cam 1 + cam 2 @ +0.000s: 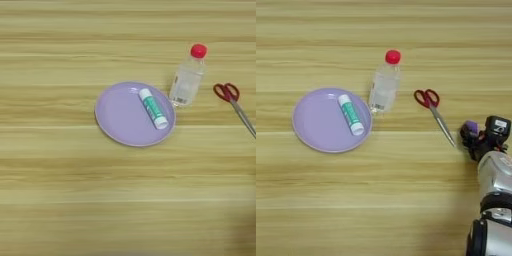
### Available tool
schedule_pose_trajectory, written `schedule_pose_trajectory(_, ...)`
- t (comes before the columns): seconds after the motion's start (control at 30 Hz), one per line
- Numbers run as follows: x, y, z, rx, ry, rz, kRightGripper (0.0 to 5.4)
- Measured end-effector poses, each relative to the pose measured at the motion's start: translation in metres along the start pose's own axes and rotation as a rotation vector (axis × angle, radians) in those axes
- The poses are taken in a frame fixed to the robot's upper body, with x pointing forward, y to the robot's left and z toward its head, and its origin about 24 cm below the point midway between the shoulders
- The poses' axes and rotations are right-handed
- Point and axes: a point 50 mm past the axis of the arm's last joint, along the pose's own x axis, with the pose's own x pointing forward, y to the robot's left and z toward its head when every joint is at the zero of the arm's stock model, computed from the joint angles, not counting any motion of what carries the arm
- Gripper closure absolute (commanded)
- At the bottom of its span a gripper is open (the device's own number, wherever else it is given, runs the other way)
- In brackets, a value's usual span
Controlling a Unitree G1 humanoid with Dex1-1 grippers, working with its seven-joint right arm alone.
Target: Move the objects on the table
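Lilac plate [321, 131] carries my glue stick [351, 114]; bottle [384, 85] beside; only the right eye shows the gripper [476, 137] near scissors [434, 113], grip unreadable.

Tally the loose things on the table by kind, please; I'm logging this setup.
Plate: 1, purple
Glue stick: 1, lying on the plate
Bottle: 1, clear with red cap, upright beside the plate
Scissors: 1, red-handled
Total: 4
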Motion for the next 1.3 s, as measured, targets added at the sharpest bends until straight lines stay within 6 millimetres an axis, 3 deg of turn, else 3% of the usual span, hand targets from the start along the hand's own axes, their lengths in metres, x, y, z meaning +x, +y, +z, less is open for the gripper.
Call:
schedule_pose_trajectory(0.33, -0.002, 0.009, 0.001, -0.012, -0.006, 0.039, 3.97)
schedule_pose_trajectory(1.3, -0.004, 0.020, 0.003, -0.014, -0.016, 0.069, 3.98)
